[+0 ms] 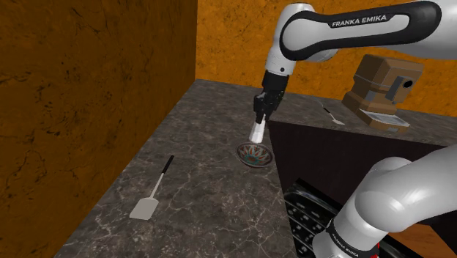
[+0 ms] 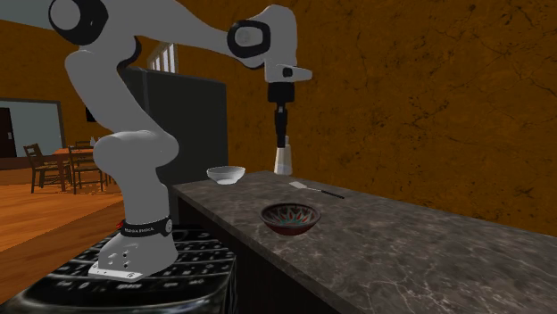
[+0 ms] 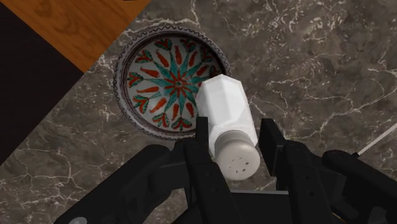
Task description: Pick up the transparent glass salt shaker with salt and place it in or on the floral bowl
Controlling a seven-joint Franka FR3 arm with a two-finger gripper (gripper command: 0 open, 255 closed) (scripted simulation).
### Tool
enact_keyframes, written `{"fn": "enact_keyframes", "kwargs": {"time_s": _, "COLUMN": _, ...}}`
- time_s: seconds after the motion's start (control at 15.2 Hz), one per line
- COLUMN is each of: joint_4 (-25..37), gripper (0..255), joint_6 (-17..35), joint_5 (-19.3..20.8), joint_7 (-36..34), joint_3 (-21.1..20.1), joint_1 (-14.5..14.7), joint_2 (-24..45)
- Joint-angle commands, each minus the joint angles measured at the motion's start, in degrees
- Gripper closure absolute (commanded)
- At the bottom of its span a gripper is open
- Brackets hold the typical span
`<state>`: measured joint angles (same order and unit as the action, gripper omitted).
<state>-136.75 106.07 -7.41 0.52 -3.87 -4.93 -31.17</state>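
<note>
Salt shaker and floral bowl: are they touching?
Apart. In the second exterior view the shaker, clasped by the gripper, hangs above the bowl with a plain gap of counter between them.

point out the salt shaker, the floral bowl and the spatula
salt shaker (image 3: 226, 108), wrist view, on its white body
floral bowl (image 3: 153, 76), wrist view, on its painted inside
spatula (image 1: 143, 209), shoulder view, on its flat blade

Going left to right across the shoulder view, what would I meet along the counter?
Spatula → floral bowl → small utensil → brown appliance. The shaker in the claw overlaps the bowl, so skipped.
</note>
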Motion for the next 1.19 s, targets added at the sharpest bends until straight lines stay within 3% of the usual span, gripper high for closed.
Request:
{"fn": "enact_keyframes", "kwargs": {"time_s": 0.0, "joint_4": 1.91, "gripper": 255, "joint_6": -0.82, "joint_5": 1.17, "joint_7": 2.53, "joint_3": 2.04, "joint_1": -1.14, "joint_2": 1.37}}
{"fn": "enact_keyframes", "kwargs": {"time_s": 0.13, "joint_4": 4.02, "gripper": 255, "joint_6": -1.22, "joint_5": 2.23, "joint_7": 5.13, "joint_3": 4.1, "joint_1": -2.24, "joint_2": 3.33}}
{"fn": "enact_keyframes", "kwargs": {"time_s": 1.12, "joint_4": -5.79, "gripper": 255, "joint_6": 10.83, "joint_5": 1.73, "joint_7": 6.16, "joint_3": 3.99, "joint_1": -2.12, "joint_2": 5.61}}
